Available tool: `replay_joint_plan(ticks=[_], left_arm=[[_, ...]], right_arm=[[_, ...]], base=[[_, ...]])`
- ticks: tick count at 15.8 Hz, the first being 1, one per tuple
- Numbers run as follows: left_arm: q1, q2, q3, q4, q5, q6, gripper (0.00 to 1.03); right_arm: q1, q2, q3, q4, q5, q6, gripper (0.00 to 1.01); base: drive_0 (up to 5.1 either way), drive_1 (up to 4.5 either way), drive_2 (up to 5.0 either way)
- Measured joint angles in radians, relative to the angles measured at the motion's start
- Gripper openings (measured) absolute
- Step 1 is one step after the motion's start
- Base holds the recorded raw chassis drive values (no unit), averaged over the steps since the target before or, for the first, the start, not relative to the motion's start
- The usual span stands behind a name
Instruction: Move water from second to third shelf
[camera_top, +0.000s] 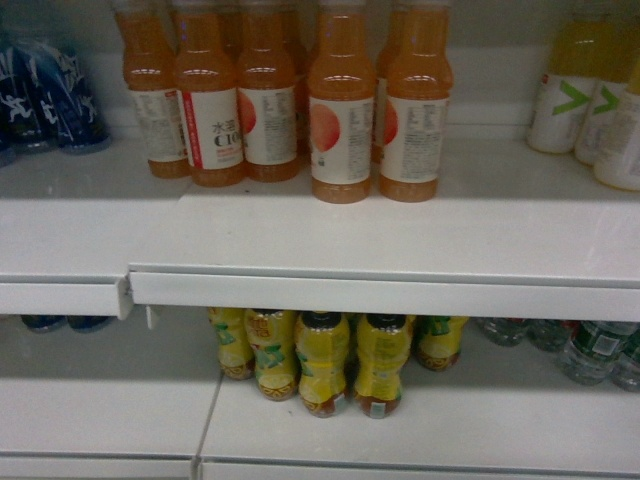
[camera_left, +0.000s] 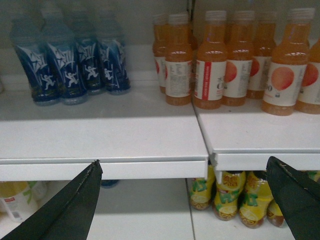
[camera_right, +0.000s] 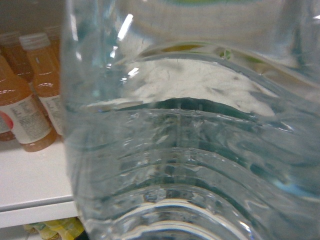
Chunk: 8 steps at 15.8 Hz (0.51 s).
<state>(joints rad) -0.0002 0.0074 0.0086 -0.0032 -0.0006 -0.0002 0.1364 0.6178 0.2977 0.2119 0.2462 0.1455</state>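
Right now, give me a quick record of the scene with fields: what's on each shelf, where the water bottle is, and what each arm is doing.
upper shelf: orange juice bottles, blue bottles to their left, pale yellow bottles at far right
lower shelf: yellow bottles, green-labelled water bottles at right
water bottle: clear ribbed bottle fills the right wrist view, very close to that camera
left gripper: jaws open, empty, level with the upper shelf edge
right gripper: jaws not visible; a grasp cannot be confirmed
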Motion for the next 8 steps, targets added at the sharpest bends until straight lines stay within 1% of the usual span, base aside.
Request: replay_joint_plan(ticks=[8], left_arm=[[0.0,0.0,0.0,-0.001,0.0,0.0,0.98]], right_arm=[[0.0,0.001,0.0,-0.002,0.0,0.0,0.43]], base=[[-5.0,2.35,2.4]])
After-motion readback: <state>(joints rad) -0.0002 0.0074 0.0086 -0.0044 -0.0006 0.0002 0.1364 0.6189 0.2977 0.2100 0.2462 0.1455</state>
